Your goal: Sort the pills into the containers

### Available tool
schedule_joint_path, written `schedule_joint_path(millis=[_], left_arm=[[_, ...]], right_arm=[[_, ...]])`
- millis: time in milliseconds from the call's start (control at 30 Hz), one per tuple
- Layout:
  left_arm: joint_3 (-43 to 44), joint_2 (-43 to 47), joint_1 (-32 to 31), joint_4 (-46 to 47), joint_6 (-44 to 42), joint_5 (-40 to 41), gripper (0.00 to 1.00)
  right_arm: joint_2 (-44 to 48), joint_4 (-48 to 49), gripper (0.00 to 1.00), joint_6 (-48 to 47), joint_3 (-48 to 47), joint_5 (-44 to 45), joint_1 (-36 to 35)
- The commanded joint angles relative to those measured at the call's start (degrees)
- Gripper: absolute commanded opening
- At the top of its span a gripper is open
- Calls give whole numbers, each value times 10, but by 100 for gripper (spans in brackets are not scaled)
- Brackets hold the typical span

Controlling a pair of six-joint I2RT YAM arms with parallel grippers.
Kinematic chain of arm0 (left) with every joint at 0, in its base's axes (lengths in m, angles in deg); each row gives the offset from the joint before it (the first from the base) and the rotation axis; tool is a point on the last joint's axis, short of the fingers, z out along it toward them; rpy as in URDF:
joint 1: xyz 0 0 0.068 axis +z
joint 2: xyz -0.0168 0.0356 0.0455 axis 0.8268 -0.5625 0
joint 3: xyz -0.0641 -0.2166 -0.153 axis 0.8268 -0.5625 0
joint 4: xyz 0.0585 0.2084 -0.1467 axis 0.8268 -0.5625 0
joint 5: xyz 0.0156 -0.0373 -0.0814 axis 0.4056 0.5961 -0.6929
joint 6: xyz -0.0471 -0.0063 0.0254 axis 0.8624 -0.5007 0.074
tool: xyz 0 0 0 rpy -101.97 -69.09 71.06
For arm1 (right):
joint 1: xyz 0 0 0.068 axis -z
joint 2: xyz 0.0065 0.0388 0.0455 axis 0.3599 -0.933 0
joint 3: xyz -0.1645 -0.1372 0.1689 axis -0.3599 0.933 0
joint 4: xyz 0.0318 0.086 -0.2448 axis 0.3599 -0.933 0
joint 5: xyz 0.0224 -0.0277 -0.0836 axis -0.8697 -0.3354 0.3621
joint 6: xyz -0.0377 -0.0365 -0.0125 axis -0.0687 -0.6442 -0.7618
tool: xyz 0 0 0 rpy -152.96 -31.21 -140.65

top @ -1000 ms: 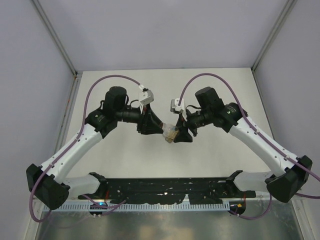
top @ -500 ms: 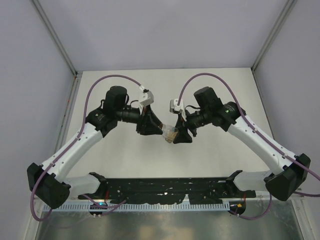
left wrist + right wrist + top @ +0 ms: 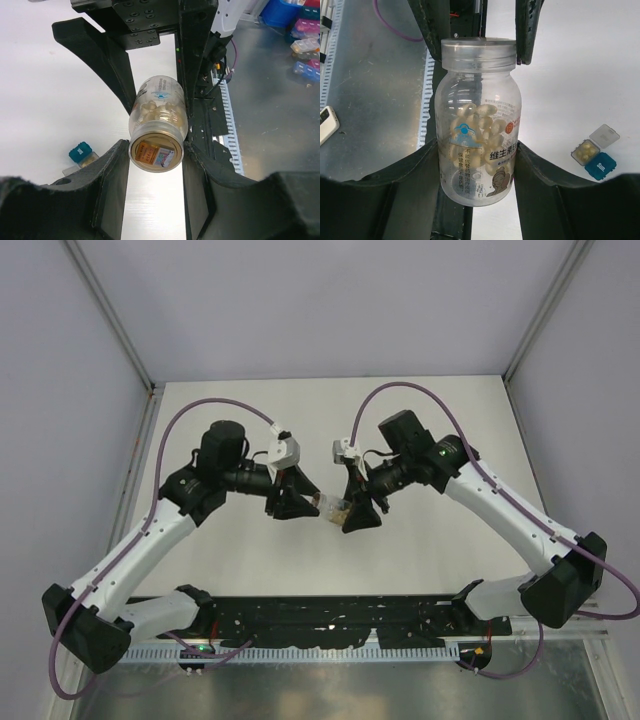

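One bottle (image 3: 477, 125) hangs between the two grippers, above the table (image 3: 580, 75). The right gripper (image 3: 476, 147) is clamped on the body, one finger pressed to each side of its lower half. The left gripper (image 3: 156, 150) is closed on the lid (image 3: 479, 52) at the other end. In the left wrist view its two fingers hug the rim, and the orange-brown top faces that camera. Seen from above, the two arms meet nose to nose with the bottle lying level between them.

The bottle is clear, and its one label has a blue mark and printed characters. Pale yellow oval pills (image 3: 480, 120) fill its middle part in one loose heap, too many and too overlapped to count.

Two tiny boxes sit touching side by side on the table, below the grippers and apart from both. From the right gripper they lie off to the right of its right finger, and from the left gripper off to the left of its left finger. The teal box (image 3: 600, 166) is closed. The grey box (image 3: 585, 151) is open, its one flap (image 3: 604, 136) tipped back, with a few pale pills inside. They are too small to count exactly.
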Motion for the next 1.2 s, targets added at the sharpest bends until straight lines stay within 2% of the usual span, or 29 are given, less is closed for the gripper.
schedule_joint_path(millis=[0, 133, 233, 300, 333, 567, 767, 867, 1167], left_arm=[[-12, 0, -11, 28, -30, 40, 51], [4, 2, -10, 14, -26, 73, 63], [10, 7, -4, 14, -14, 88, 80], [12, 10, -2, 15, -8, 88, 95], [12, 15, -2, 15, -5, 88, 99], [26, 30, 1, -10, 6, 107, 99], [54, 38, 16, -22, 49, 122, 100], [73, 30, 20, -31, 85, 152, 99], [131, -31, 52, -48, 236, 136, 100]], right_arm=[[5, 66, 6, -5, -46, -78, -11], [15, 80, 6, -2, -31, -45, -12], [24, 94, 6, 5, -20, -22, -12], [28, 101, 6, 6, -14, -8, -12], [30, 102, 6, 6, -9, -1, -12], [40, 129, 6, 17, 9, 40, -11], [41, 139, 6, 19, 24, 89, -12], [49, 152, 6, 21, 29, 112, -14], [80, 201, 6, 27, 53, 235, -48]])
